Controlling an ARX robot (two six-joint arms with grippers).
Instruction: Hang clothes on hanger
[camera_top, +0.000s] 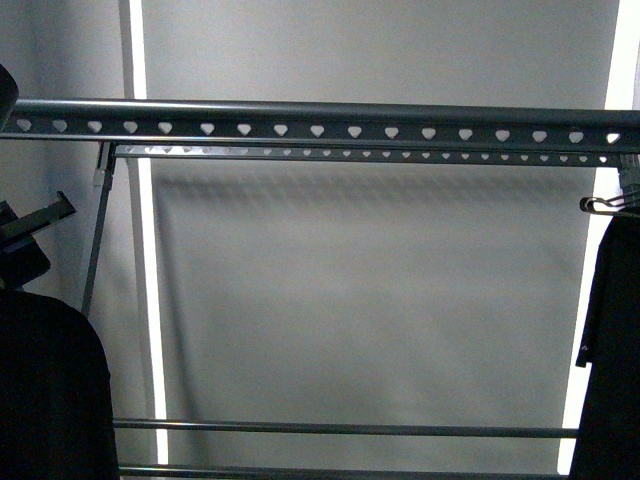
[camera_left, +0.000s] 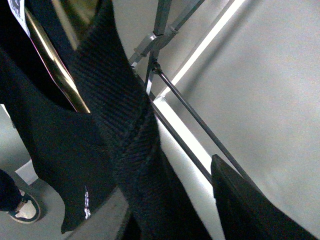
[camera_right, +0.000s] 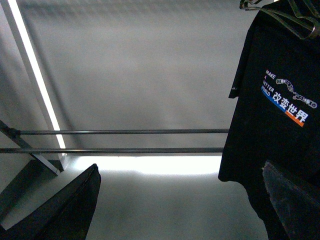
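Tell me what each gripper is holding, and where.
Right gripper is open, holding nothing. Left gripper: cannot tell; a black garment's ribbed collar crowds its camera, grip hidden.

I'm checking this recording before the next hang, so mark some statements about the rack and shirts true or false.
The grey rail runs level across the top of the front view. True.
Its holes are round. False: they are heart-shaped.
A black T-shirt hangs on a wire hanger. True.
Its print is all white. False: it also has a blue and orange stripe.
In the left wrist view a black garment with a ribbed collar shows close up. True.
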